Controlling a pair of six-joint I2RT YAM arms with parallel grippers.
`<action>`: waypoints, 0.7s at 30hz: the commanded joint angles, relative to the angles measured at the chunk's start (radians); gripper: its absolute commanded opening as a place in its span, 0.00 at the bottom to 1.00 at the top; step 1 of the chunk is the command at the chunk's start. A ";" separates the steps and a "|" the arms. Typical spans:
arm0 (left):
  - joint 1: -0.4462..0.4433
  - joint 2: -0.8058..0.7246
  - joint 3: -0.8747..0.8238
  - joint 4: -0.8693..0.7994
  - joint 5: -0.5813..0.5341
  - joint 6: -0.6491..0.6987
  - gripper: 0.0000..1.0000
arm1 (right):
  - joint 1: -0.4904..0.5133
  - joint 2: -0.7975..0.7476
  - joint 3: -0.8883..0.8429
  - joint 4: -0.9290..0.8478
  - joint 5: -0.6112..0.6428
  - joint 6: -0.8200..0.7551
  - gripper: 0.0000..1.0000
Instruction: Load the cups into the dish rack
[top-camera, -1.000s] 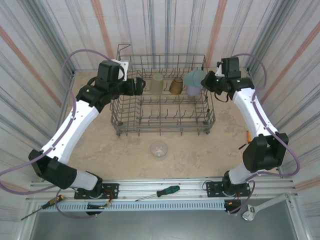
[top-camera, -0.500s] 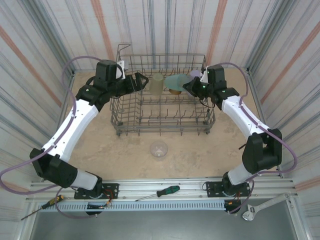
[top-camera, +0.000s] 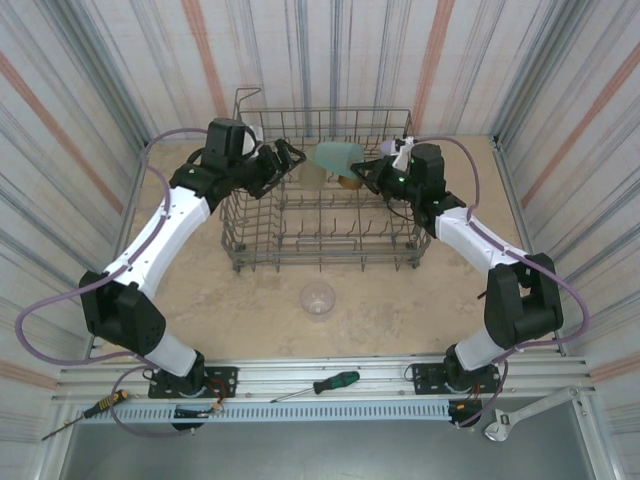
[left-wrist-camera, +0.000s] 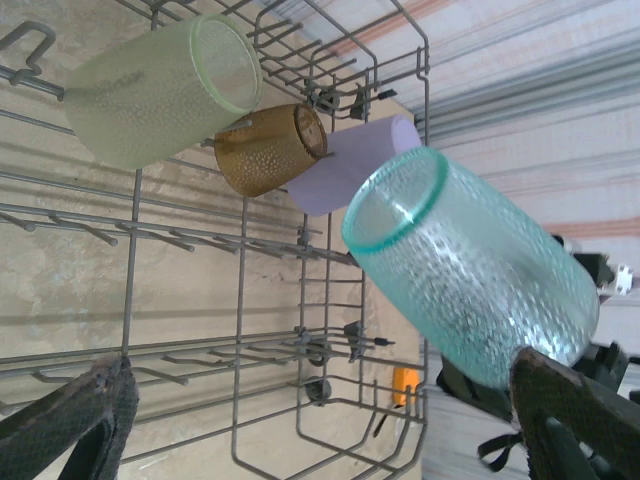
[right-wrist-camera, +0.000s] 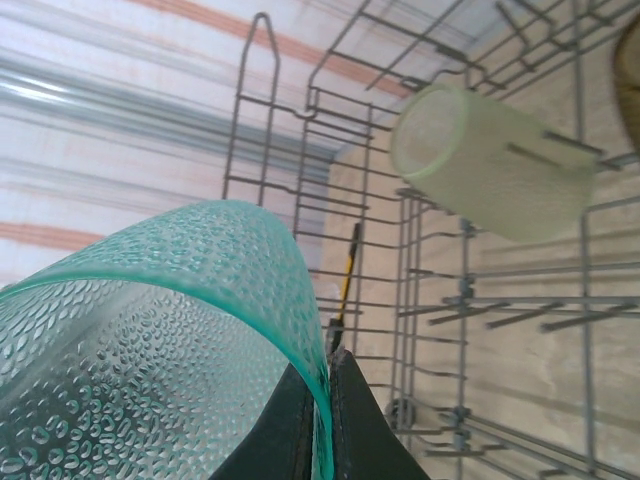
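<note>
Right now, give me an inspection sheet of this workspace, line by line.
Surface: beige table carrying the dish rack.
Job's things: yellow-green cup, amber cup, lavender cup side by side in the rack; teal cup held above it; clear cup on the table before the rack.
Clutter: green-handled screwdriver, second screwdriver, wrench by the near rail.
Claws: right claw shut on the teal cup's rim; left claw open, empty, at the rack's left end.
Cables: purple cable loops beside each arm.
Surroundings: striped corrugated walls on three sides.
</note>
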 joint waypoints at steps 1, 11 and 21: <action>0.019 -0.015 -0.016 0.051 -0.006 -0.128 0.99 | 0.032 0.001 -0.036 0.171 -0.015 0.057 0.00; 0.027 -0.003 -0.071 0.194 0.001 -0.296 0.99 | 0.093 0.011 -0.101 0.332 0.029 0.069 0.00; 0.042 0.044 -0.128 0.371 0.085 -0.414 0.98 | 0.112 0.094 -0.086 0.442 0.025 0.149 0.00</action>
